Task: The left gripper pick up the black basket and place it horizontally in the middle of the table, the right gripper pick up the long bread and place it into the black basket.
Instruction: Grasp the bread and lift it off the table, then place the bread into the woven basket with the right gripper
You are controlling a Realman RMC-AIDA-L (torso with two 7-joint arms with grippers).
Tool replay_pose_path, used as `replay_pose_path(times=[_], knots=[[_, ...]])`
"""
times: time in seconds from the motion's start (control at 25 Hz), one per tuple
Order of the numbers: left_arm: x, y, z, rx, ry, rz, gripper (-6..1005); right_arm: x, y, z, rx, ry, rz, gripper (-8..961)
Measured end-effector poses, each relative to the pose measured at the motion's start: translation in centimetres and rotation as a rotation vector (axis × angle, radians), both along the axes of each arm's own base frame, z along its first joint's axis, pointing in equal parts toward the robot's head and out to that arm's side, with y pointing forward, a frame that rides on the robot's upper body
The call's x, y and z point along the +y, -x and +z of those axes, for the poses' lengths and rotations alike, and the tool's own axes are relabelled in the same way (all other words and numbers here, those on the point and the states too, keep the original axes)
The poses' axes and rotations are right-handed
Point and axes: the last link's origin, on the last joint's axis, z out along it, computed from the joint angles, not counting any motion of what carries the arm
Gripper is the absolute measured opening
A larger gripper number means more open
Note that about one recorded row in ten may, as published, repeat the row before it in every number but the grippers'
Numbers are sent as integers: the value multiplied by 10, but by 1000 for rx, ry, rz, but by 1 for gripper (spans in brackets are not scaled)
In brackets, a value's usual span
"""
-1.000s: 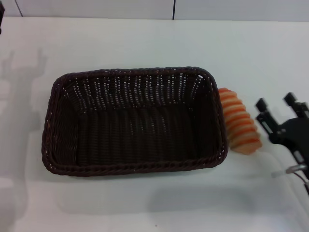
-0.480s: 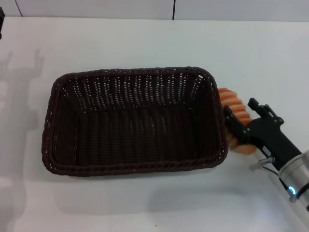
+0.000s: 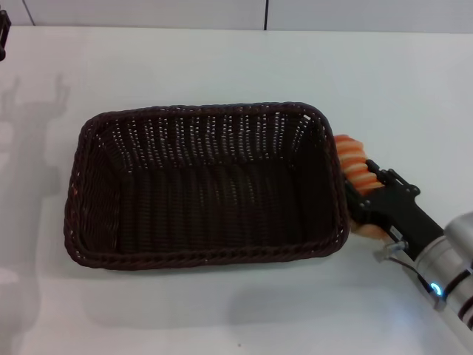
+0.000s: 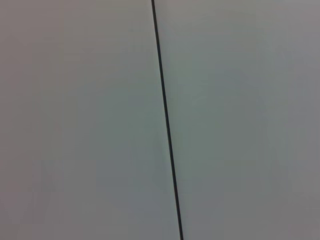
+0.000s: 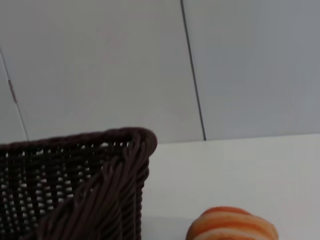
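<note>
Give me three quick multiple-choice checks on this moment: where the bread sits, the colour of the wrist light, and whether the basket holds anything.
1. Where is the long bread?
A. inside the black basket
B. on the table, against the basket's right end
C. at the table's far left edge

2. What colour is the light on the right arm's wrist?
A. red
B. blue-white
C. yellow

3. What is the state of the black basket?
A. empty, lying flat
B. holding the bread
C. tipped on its side

Answers:
1 B: the head view shows the loaf outside the rim on the right, with the right claw over its near part.
2 B: a small bluish glow shows on the silver wrist.
3 A: only woven floor shows inside, rim level on the table.

The left claw is parked at the far left edge.
</note>
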Motion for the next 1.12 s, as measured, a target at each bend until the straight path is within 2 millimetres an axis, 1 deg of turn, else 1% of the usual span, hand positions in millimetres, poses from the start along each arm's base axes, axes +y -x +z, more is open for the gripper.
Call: replay_pose_path(times=[0.04,0.08,0.16,0.28,0.36,0.4,0.48,0.52,0.56,0.6,0.72,0.76,0.8,0.84,0.96,1.0,1.12], knots=[[0,0,0,0,0,0,785,-3,-1,4,14,-27,3,671],[0,0,0,0,0,0,785,-3,-1,4,14,-27,3,645],[0,2,0,3,3,6,785,-8,-2,16,53,-105,12,608],[0,3,0,5,5,9,784,-22,0,38,124,-250,55,576],[0,3,0,7,5,12,784,-35,3,56,175,-367,100,555],[0,3,0,7,5,12,784,-43,6,65,202,-428,138,546],[0,4,0,8,7,15,784,-56,16,75,237,-488,224,529],[0,4,0,9,7,16,785,-61,23,79,255,-507,280,520],[0,5,0,9,6,18,785,-66,35,81,285,-502,379,511],[0,6,0,8,4,21,785,-66,35,81,285,-502,379,501],[-1,8,1,2,2,30,785,-59,50,75,305,-449,462,471],[-1,8,1,-3,2,30,785,-46,58,61,287,-361,485,461],[-1,9,1,-9,2,30,786,-46,58,61,287,-361,485,456],[-1,9,1,-17,3,30,786,-38,65,54,275,-312,503,450],[-2,11,1,-35,7,30,786,-18,88,24,235,-96,582,434],[-2,11,1,-36,7,30,786,-18,88,24,235,-96,582,428],[-1,11,1,-35,8,30,787,-13,98,14,238,-41,588,412]])
